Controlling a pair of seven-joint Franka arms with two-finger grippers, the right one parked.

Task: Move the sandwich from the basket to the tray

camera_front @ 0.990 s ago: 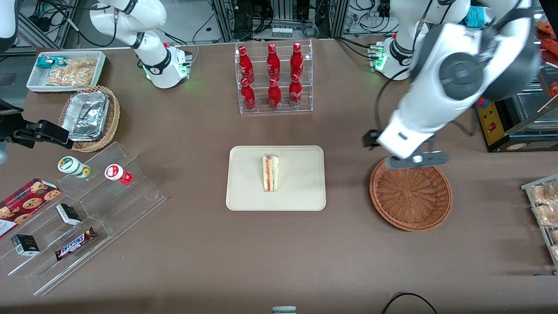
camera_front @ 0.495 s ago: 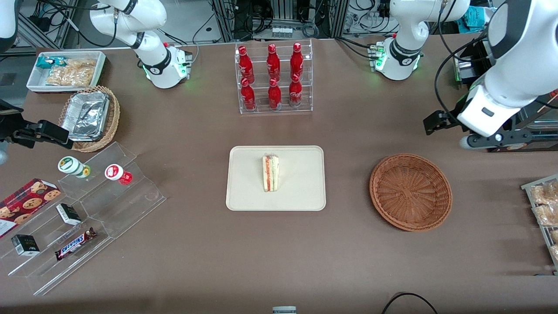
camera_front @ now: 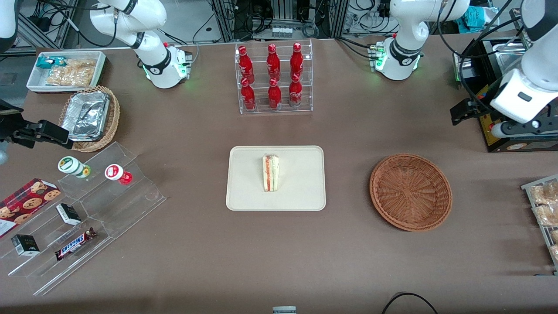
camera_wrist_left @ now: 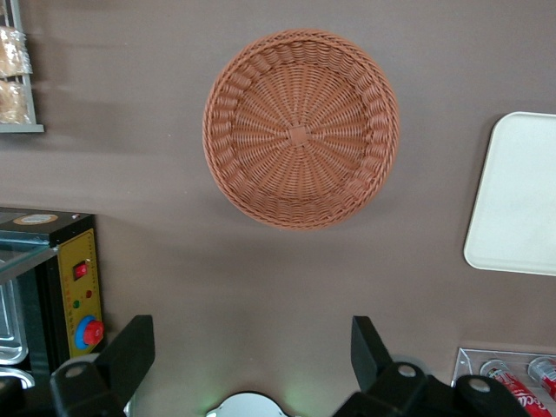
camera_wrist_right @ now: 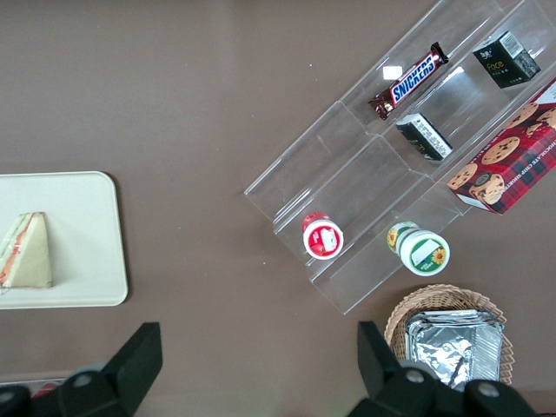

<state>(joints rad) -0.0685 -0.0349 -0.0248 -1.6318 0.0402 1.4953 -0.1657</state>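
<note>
Front view:
Sandwich (camera_front: 270, 173): lies near the middle of the tray (camera_front: 248, 192), filling edge up, touching nothing else.
Basket (camera_front: 410, 191): holds nothing; sits well apart from the tray, toward the working arm's end of the table.
Gripper (camera_front: 518, 127): hangs high near the table edge at the working arm's end, farther from the camera than the basket and clear of it.
Bottle rack (camera_front: 273, 77): red bottles, farther from the camera than the tray.

Left wrist view:
Gripper (camera_wrist_left: 252, 347): fingers spread wide, nothing between them, bare tablecloth under them.
Basket (camera_wrist_left: 301, 129): whole bowl visible, weave bare.
Tray (camera_wrist_left: 517, 195): only one rounded end shows; the sandwich is out of sight here.
Control box (camera_wrist_left: 52, 287): black, with red buttons, close beside one finger.

Right wrist view:
Sandwich (camera_wrist_right: 26, 252): flat on the tray (camera_wrist_right: 95, 234), inside the rim.
Display steps (camera_wrist_right: 382, 165): clear stand with snacks, well apart from the tray.

Judgement:
Progress: placement looks done.
Risk: the arm hangs near the control box and its cables; a careless swing could strike the box or snag a cable.
Risk: a low pass back over the table could nudge the light basket or the tray.
</note>
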